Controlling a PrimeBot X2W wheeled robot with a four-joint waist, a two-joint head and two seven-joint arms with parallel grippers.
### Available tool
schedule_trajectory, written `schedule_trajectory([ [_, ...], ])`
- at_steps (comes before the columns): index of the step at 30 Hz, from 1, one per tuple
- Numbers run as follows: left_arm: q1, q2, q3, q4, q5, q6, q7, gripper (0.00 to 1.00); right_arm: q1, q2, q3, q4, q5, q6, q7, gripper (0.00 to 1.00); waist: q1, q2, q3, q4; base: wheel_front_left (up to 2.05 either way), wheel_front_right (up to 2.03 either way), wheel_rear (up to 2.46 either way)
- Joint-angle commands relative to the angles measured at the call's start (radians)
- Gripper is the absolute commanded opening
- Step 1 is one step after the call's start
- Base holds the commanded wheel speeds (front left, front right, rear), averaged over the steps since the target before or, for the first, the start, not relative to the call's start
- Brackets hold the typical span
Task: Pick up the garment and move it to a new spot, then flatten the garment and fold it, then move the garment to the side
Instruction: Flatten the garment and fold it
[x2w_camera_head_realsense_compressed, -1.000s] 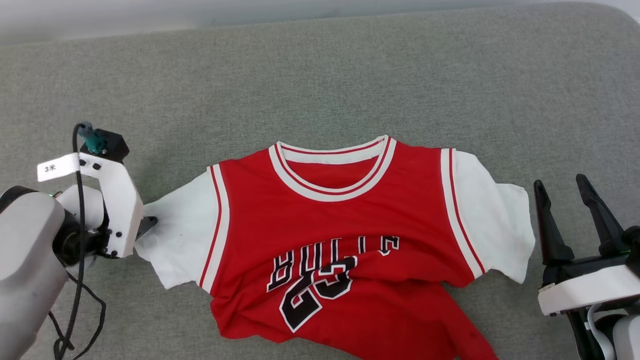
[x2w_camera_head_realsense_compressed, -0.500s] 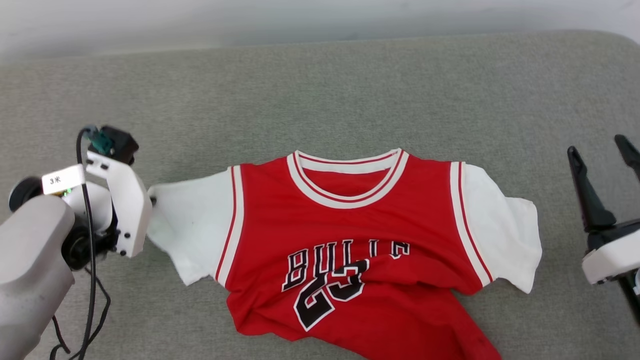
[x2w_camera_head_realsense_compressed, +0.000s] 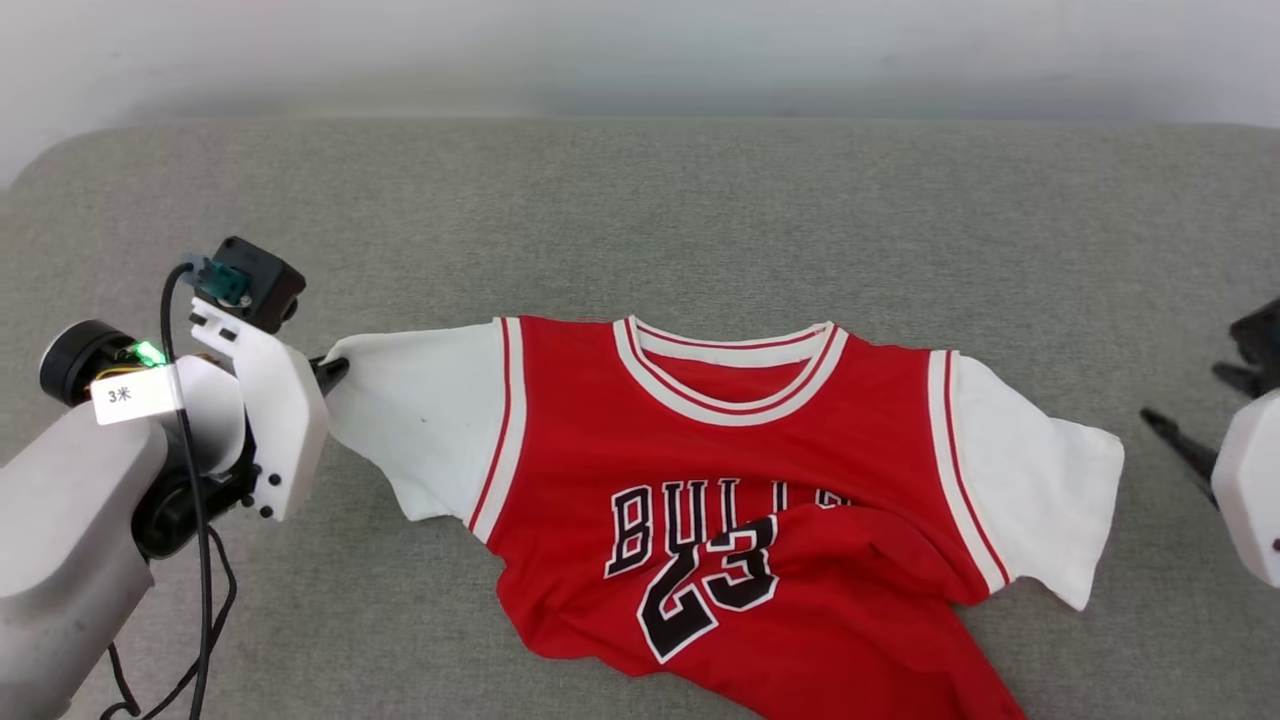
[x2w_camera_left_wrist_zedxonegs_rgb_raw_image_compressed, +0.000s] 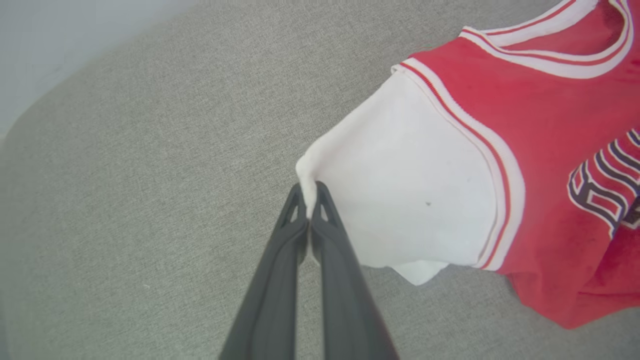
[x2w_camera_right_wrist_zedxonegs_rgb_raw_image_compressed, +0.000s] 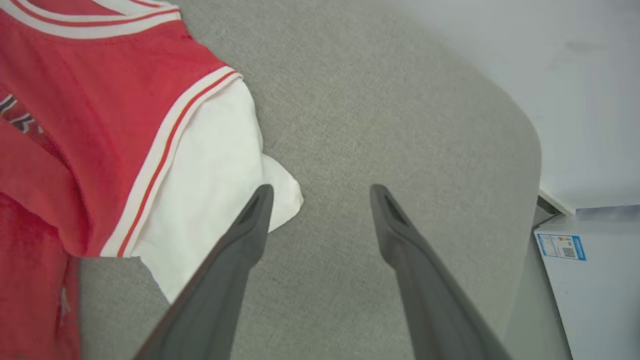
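The garment (x2w_camera_head_realsense_compressed: 740, 470), a red jersey with white sleeves and a black "BULLS 23" print, lies chest-up on the grey cushion, its lower part rumpled and folded over. My left gripper (x2w_camera_head_realsense_compressed: 332, 368) is shut on the tip of the garment's left white sleeve (x2w_camera_left_wrist_zedxonegs_rgb_raw_image_compressed: 395, 190), pinching a fold of cloth between its fingers (x2w_camera_left_wrist_zedxonegs_rgb_raw_image_compressed: 300, 235). My right gripper (x2w_camera_right_wrist_zedxonegs_rgb_raw_image_compressed: 320, 192) stands open just right of the other white sleeve (x2w_camera_right_wrist_zedxonegs_rgb_raw_image_compressed: 210, 185), its left finger over the sleeve's corner, nothing between the jaws. In the head view the right gripper (x2w_camera_head_realsense_compressed: 1190, 440) shows at the far right edge.
The grey fabric cushion (x2w_camera_head_realsense_compressed: 640, 220) extends well beyond the garment at the back and sides. Its rounded corner (x2w_camera_right_wrist_zedxonegs_rgb_raw_image_compressed: 520, 140) lies near my right gripper, with a white surface and a labelled white box (x2w_camera_right_wrist_zedxonegs_rgb_raw_image_compressed: 590, 280) beyond it. A black cable (x2w_camera_head_realsense_compressed: 195, 560) hangs from my left arm.
My left gripper has moved up and shut on the sleeve tip. The head camera has tilted, shifting the picture. The right gripper has moved toward the right edge.
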Motion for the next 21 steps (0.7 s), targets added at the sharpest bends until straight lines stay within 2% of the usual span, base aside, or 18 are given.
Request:
schedule_trajectory([
  [1,0.009,0.003,0.003,-0.010,0.005,0.007,-0.005,0.00,-0.022,-0.006,0.022,0.004,0.020,-0.001,0.028,1.00,0.0000,-0.0001,0.006,0.011,0.00,0.00,0.00],
  [5,0.002,-0.005,0.002,-0.067,0.014,0.024,-0.008,0.00,-0.098,-0.039,0.135,0.053,0.081,-0.001,0.167,1.00,0.0000,-0.0001,0.029,0.039,0.00,0.00,0.00],
  [8,-0.012,-0.013,-0.001,-0.096,0.021,0.031,-0.009,0.00,-0.155,-0.033,0.190,0.116,0.108,-0.001,0.218,1.00,0.0000,-0.0001,0.052,0.061,0.00,0.00,0.00],
  [15,-0.037,-0.024,-0.004,-0.136,0.041,0.037,-0.019,0.00,-0.221,-0.007,0.278,0.272,0.134,-0.001,0.218,1.00,0.0000,-0.0001,0.104,0.099,0.00,0.00,0.00],
  [21,-0.047,-0.023,-0.003,-0.156,0.048,0.040,-0.031,0.00,-0.183,0.019,0.382,0.357,0.164,-0.001,0.186,1.00,0.0000,-0.0001,0.131,0.111,0.00,0.00,0.00],
])
